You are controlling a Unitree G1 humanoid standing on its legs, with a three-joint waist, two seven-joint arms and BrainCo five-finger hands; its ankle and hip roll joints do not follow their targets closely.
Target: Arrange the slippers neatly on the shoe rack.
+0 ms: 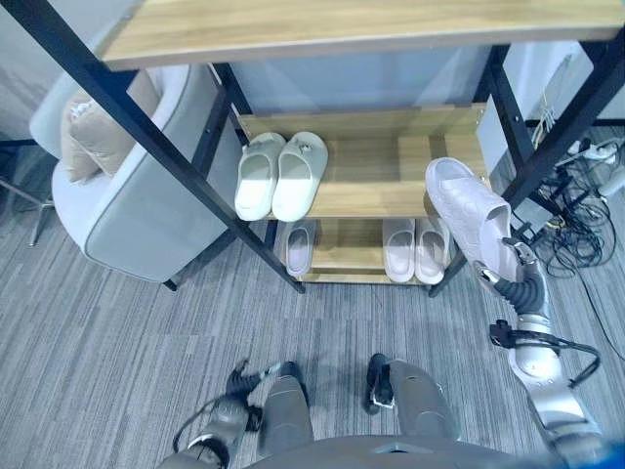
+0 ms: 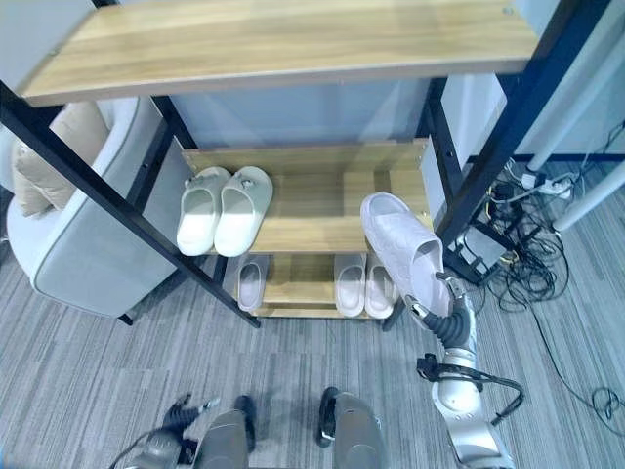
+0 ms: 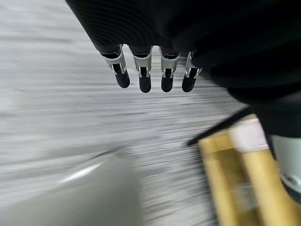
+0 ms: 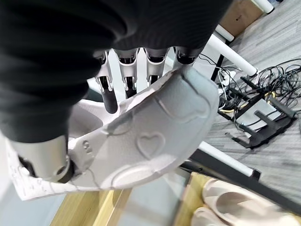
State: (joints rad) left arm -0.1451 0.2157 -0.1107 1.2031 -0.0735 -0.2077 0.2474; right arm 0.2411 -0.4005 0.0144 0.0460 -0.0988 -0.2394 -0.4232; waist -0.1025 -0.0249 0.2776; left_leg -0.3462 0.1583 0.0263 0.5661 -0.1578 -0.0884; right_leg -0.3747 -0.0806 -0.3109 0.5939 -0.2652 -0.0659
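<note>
The right hand (image 1: 515,266) is gripping 1 pale lilac slipper (image 1: 469,213), fingers and thumb curled round its heel end, and is holding it up with the toe tilting toward the right end of the middle shelf (image 1: 376,166) of the shoe rack (image 2: 283,44). The slipper is hanging over that shelf's front right corner, not yet resting on the wood as far as the head views show. In the right wrist view the fingers (image 4: 109,92) are pressing into the slipper's footbed while the thumb is clamping the patterned sole.

The left hand (image 3: 150,75) is hanging low by the floor, fingers straight and holding nothing.

A cream pair (image 1: 278,174) is sitting side by side at the left end of the middle shelf. On the bottom shelf (image 1: 347,249), 1 single lilac slipper (image 1: 300,246) is lying at the left and a pair (image 1: 414,248) at the right.

The risks, as I judge them: the toe is sitting close to the black right post (image 1: 508,103), so a push inward could be catching on it and twisting the slipper out of the grip. Releasing while it is tilted could be letting it slide off the front edge onto the carpet (image 1: 117,332).
</note>
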